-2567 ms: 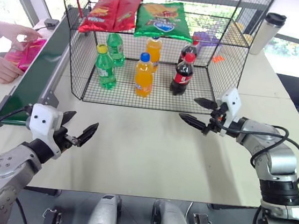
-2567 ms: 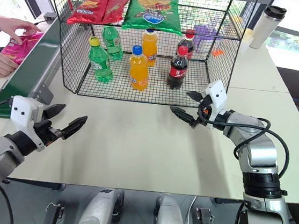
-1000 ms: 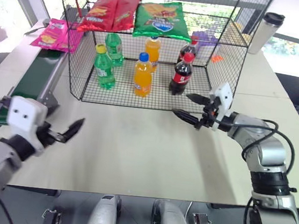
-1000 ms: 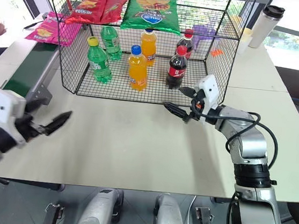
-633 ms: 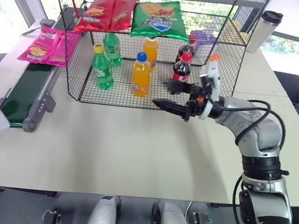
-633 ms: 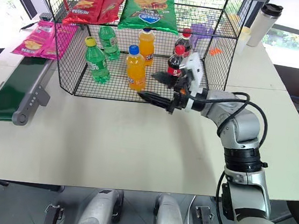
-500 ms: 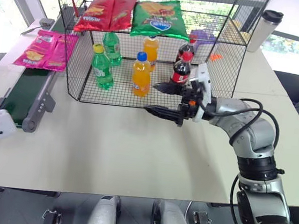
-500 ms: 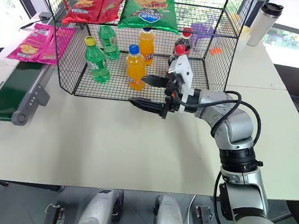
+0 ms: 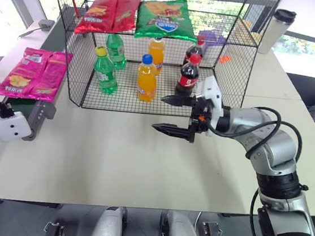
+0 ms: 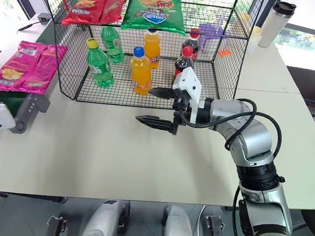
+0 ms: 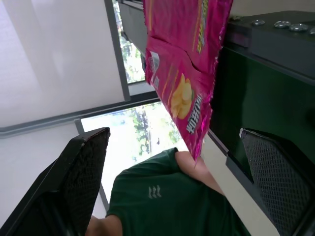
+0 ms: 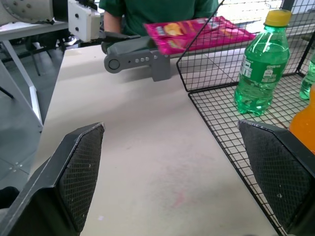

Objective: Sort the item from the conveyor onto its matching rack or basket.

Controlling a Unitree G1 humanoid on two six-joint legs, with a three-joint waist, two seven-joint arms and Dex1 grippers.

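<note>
The magenta-pink snack bag (image 9: 33, 73) lies flat at the near end of the conveyor (image 10: 12, 103), just beside the black wire rack (image 9: 89, 70) and outside it. The right end effector (image 9: 175, 115) hovers over the counter (image 9: 142, 156) in front of the rack, fingers spread wide and empty, touching nothing. The left end effector (image 11: 174, 177) hangs beside the conveyor's end, pointed at the bag, jaws wide apart, gripping nothing.
</note>
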